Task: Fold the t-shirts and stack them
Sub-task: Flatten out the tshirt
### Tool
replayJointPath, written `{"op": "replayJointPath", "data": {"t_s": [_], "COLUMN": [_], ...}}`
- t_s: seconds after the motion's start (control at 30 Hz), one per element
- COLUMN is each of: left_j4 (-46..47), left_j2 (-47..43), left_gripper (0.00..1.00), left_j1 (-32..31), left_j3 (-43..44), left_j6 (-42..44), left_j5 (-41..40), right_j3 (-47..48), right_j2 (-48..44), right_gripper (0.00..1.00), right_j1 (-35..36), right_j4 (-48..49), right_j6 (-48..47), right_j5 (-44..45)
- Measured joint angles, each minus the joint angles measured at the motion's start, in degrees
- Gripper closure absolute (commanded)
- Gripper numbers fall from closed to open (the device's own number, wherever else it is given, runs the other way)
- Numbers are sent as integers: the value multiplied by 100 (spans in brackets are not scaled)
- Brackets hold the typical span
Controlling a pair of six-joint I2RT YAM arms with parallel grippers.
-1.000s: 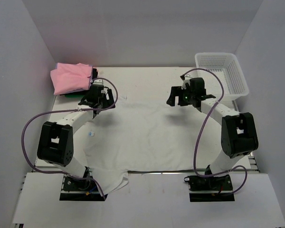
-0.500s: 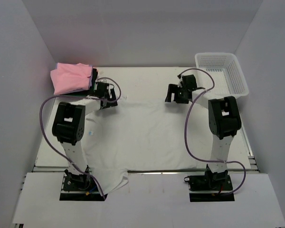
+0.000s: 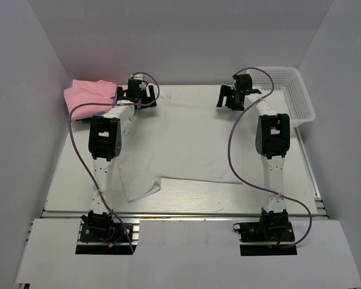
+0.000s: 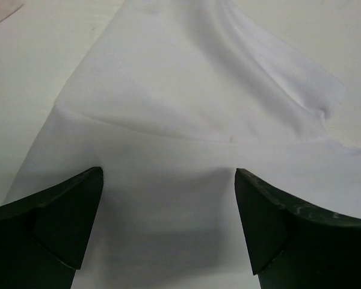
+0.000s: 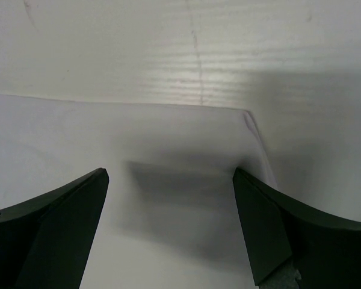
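A plain white t-shirt (image 3: pixel 186 144) lies spread across the middle of the table, with a sleeve (image 3: pixel 139 188) at its near left. A folded pink t-shirt (image 3: pixel 90 96) sits at the far left on a darker folded one that barely shows. My left gripper (image 3: pixel 142 94) is open over the shirt's far left part, its fingers (image 4: pixel 60 223) apart above white cloth (image 4: pixel 186 120). My right gripper (image 3: pixel 231 96) is open over the far right corner, its fingers (image 5: pixel 271 229) astride the cloth's edge (image 5: pixel 168 138). Neither pair of jaws grips cloth.
A white plastic mesh basket (image 3: pixel 301 90) stands at the far right, just beside the right arm. White walls close in the left, back and right sides. Both arms stretch the length of the table, lying just outside the shirt's left and right sides.
Both arms have stretched out toward the back of the table. The white shirt has slid away from the front edge, where its hem hung over, and now lies farther back.
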Motion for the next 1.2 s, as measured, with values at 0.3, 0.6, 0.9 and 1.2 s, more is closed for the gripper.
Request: {"op": "replayJointPath", "data": {"t_s": [0.3,0.6,0.9,1.2], "left_j4": [-551,-1001,-855,-2938], "left_j2": [308,-2352,-7359,-9294], "left_gripper": [0,0,0,0], "left_j1": [2,-52,-160,-234], "left_j3": [881,-951,-6640,-8013], "left_j6": [201,153,-1456,-2562], "left_j5": [772,754,850,734], "right_j3": [332,-2778,-6476,-7731], "right_j2": [-63,-3644,-6507,-7770], "right_gripper": [10,10,10,10], "right_j1": [-39,492,684,667], "right_j4": [-280,157,407,-463], "right_j6": [-946,-994,195,721], "right_j5": [-291,-737,-111,326]}}
